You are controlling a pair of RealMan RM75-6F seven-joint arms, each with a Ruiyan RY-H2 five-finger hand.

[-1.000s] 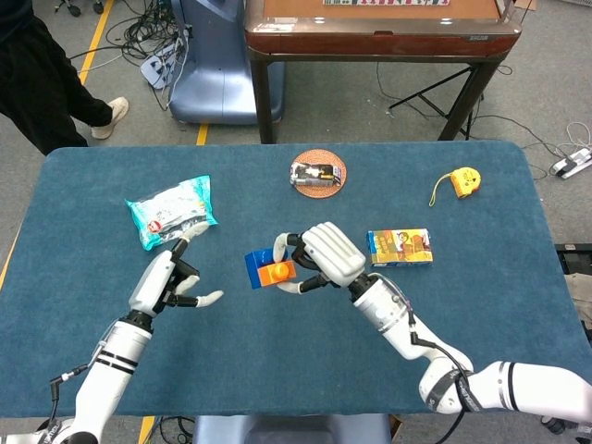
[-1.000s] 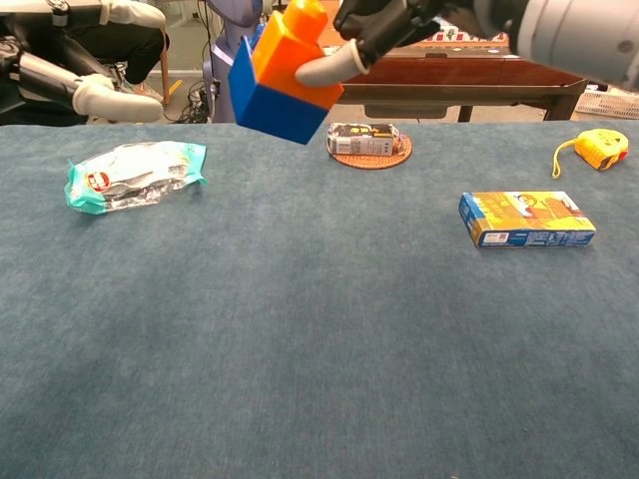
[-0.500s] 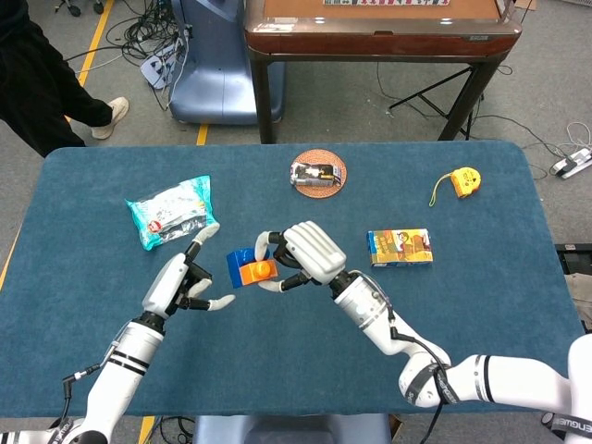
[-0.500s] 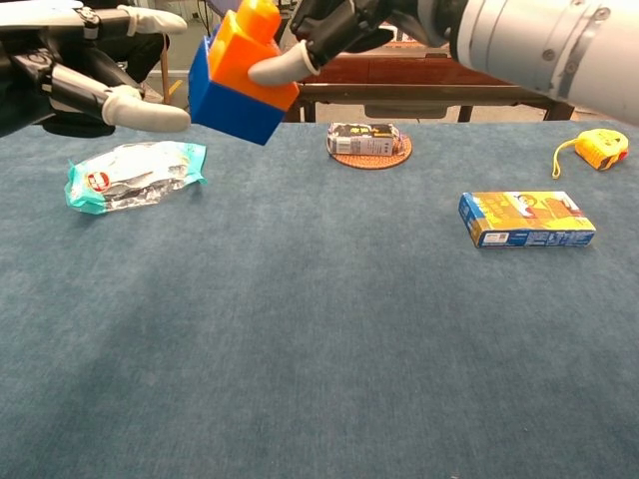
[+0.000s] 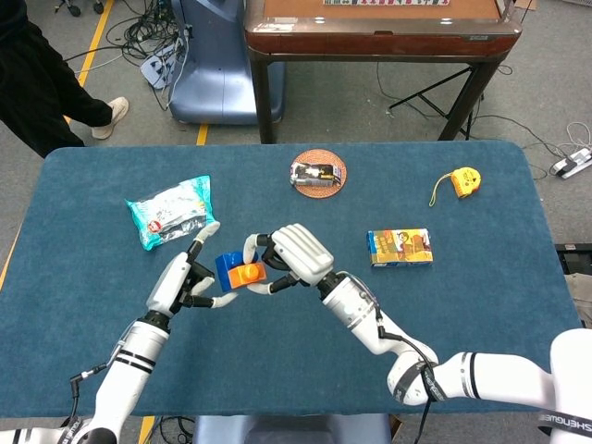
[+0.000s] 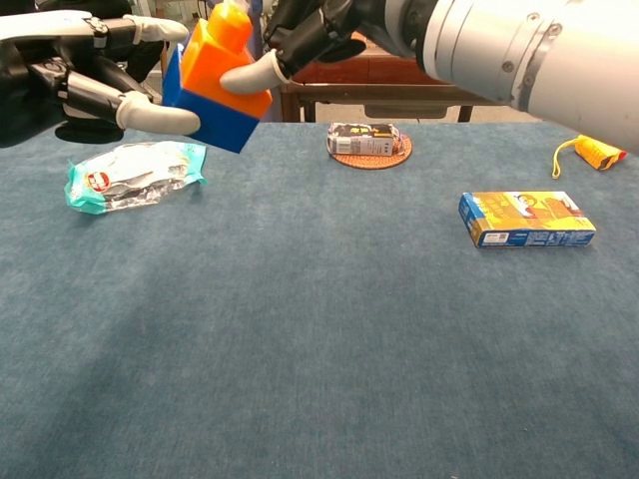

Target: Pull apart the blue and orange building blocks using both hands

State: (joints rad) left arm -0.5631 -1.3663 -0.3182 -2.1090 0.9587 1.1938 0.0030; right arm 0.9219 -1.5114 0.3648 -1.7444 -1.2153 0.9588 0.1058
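Observation:
The orange block [image 5: 246,276] [image 6: 222,60] sits joined on top of the blue block [image 5: 225,267] [image 6: 215,118], and both hang tilted in the air above the table's left middle. My right hand [image 5: 294,254] [image 6: 319,30] grips the orange block from the right. My left hand [image 5: 182,282] [image 6: 80,85] is just left of the pair with its fingers spread around the blue block. One left fingertip [image 6: 160,120] touches the blue block's front face, and another reaches over its top. The left hand has no closed grip on it.
A teal snack bag [image 5: 171,211] [image 6: 130,172] lies at the left. A coaster with a small pack [image 5: 317,173] [image 6: 367,142] sits at the back middle, a blue-and-orange box [image 5: 400,247] [image 6: 526,220] at the right, a yellow tape measure [image 5: 465,180] [image 6: 599,152] far right.
My right hand has carried the joined blocks leftward to my left hand. The left hand has shifted slightly toward them and now touches the blue block.

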